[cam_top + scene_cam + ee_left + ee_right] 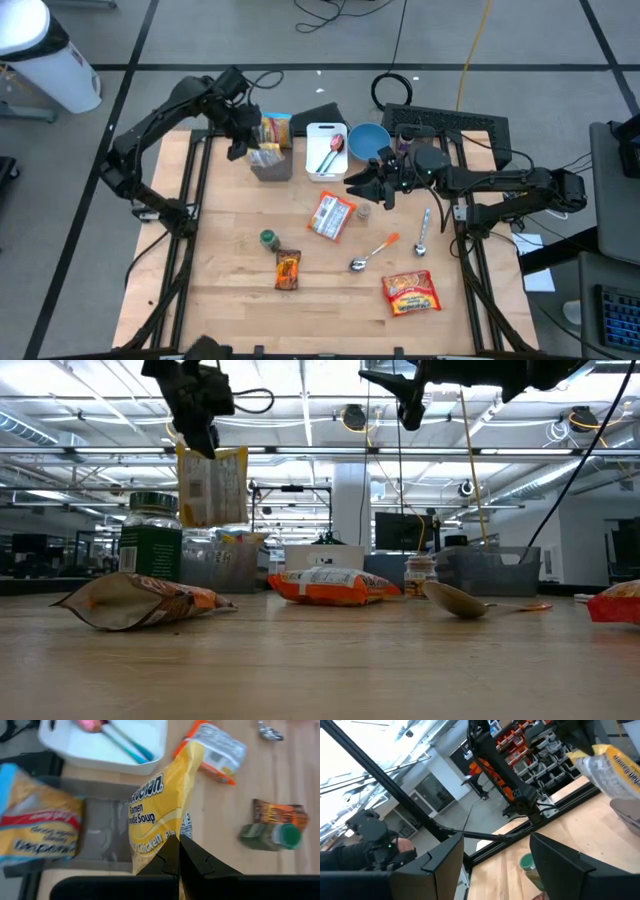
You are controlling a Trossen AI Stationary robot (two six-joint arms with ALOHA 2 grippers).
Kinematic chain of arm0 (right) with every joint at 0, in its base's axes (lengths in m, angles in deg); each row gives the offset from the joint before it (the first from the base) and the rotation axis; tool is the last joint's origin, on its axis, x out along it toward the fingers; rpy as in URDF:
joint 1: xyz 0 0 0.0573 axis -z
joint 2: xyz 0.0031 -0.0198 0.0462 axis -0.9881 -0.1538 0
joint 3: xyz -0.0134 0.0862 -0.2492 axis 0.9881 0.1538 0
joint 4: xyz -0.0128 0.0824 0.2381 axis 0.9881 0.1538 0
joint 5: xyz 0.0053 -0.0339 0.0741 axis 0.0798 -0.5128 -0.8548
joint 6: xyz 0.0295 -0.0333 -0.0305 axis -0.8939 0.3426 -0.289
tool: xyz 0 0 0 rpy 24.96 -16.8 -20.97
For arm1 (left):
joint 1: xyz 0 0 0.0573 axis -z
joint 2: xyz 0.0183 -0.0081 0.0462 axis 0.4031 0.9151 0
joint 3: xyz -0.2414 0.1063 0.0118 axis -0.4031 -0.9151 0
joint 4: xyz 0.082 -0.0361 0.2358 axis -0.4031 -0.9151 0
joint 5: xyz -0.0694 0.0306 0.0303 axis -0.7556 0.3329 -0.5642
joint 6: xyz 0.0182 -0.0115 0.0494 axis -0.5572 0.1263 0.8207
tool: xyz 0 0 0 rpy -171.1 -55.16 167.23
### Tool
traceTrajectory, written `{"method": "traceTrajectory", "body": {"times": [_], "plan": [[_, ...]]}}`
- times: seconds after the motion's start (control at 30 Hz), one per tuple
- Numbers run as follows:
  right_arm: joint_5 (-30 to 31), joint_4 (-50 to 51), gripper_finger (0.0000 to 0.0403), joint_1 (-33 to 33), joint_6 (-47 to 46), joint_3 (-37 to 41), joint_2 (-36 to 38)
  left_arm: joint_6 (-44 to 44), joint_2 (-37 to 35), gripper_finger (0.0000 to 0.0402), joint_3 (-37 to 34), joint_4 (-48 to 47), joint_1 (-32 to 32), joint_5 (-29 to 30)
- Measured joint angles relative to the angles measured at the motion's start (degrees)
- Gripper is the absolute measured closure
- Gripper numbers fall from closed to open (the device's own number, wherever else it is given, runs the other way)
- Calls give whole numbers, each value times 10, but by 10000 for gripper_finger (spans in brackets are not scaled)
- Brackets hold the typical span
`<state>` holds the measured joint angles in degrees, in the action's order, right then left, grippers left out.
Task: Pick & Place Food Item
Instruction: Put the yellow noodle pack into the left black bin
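Left gripper (243,133) is clamped on the yellow ramen packet (162,810), dangling it above the grey bin (271,166) at the table's far-left side; over to the right gripper (362,187), fingers spread, empty, hovering mid-table beside the blue bowl (368,140).

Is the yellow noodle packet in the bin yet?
Not yet. The left gripper holds the noodle packet in the air above the bin.

Left end effector (178,851) clamped and raised, right end effector (362,187) spread, aloft
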<state>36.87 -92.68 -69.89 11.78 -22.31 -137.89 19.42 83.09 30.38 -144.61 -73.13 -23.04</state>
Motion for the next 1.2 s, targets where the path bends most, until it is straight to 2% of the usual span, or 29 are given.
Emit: {"method": "traceTrajectory", "body": {"times": [0.17,0.33,0.5,0.63,0.77,0.9,1.2], "plan": [[0,10,181,2,0,0,0,10,13,401,0,0,-36,4],[-3,21,181,14,1,0,0,19,42,401,25,-9,-38,24],[-37,21,181,31,-1,0,0,20,104,401,119,-15,-31,22],[-81,21,181,45,-20,0,0,64,163,401,207,-58,-32,20],[-95,21,181,47,-24,0,0,79,206,401,263,-83,-49,7],[-95,21,181,47,-24,0,0,75,232,401,286,-93,-67,-22],[-95,48,181,49,-22,0,0,90,275,401,289,-137,-90,-16]]}}
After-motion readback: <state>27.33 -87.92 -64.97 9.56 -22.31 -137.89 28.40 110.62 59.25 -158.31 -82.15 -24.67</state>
